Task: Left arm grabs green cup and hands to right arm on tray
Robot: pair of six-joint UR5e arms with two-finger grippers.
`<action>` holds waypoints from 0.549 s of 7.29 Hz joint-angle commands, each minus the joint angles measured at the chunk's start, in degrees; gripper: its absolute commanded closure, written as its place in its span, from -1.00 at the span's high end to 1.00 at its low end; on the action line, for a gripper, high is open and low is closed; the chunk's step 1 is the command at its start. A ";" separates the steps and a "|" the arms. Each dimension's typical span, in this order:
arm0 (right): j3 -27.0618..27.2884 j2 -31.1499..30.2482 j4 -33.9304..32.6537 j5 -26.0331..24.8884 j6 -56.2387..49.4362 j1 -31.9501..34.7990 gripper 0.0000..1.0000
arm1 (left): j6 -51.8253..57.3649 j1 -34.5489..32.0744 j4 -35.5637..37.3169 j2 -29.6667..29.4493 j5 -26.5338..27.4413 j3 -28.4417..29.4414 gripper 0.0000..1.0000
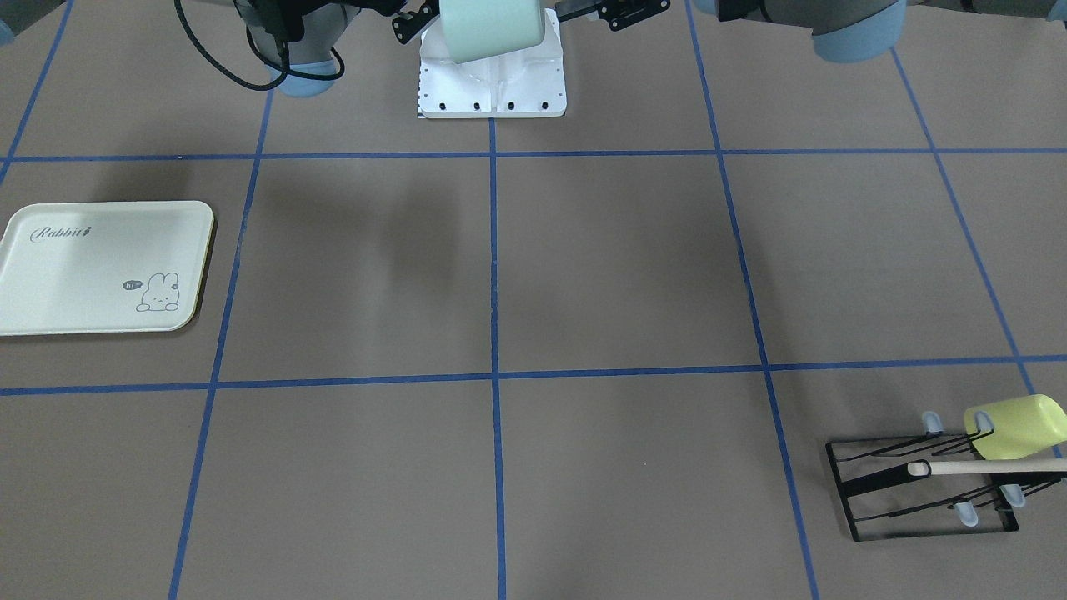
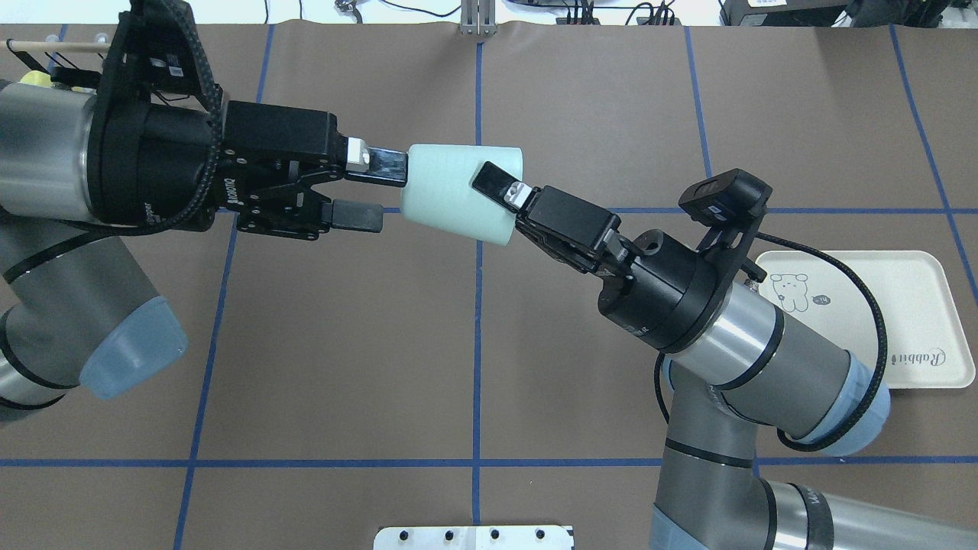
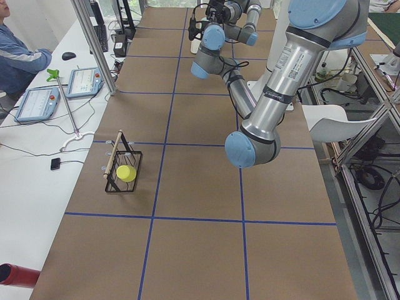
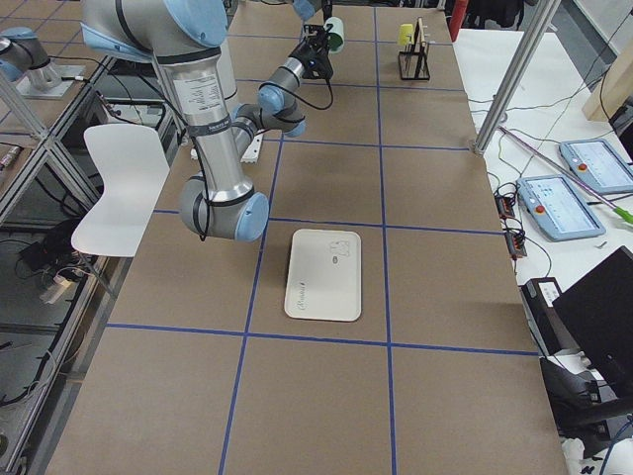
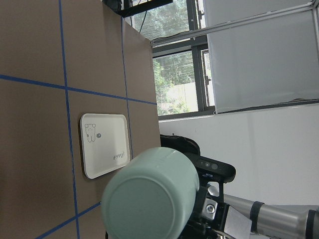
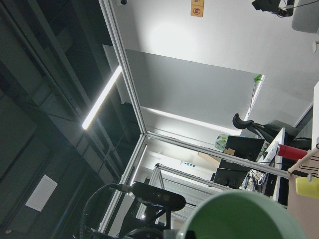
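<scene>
The green cup (image 2: pixel 451 191), a pale mint tumbler, lies on its side high in the air between the two grippers. My right gripper (image 2: pixel 497 195) is shut on its rim end; one finger (image 2: pixel 493 183) lies across the outside, the other is hidden. My left gripper (image 2: pixel 391 192) is open at the cup's base end, its lower finger clear of the cup. The cup's base shows low in the middle of the left wrist view (image 5: pixel 154 199) and its rim shows in the right wrist view (image 6: pixel 244 219). The cream tray (image 2: pixel 917 321) lies flat on the table under my right arm and is bare in the front view (image 1: pixel 83 267).
A black wire rack (image 1: pixel 917 487) with a yellow-green cup (image 1: pixel 1017 425) and a wooden stick stands at the far corner on my left side. The white base plate (image 1: pixel 492 83) sits between the arms. Blue tape lines grid the brown table.
</scene>
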 commanded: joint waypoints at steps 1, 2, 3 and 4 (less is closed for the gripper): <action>-0.02 -3.03 -2.94 -0.09 0.02 1.89 -1.00 | 1.61 -0.10 0.27 0.98 0.30 1.42 1.00; 0.06 -3.04 -10.89 -0.09 0.02 3.47 -1.00 | 2.93 -0.10 0.36 2.20 0.30 2.21 1.00; 0.32 -3.13 -18.63 0.17 0.02 5.05 -1.00 | 4.94 -0.10 0.53 3.26 0.21 3.87 1.00; 0.85 -3.13 -26.01 1.13 -0.07 6.63 -1.00 | 7.23 -0.10 0.45 4.22 0.12 6.24 1.00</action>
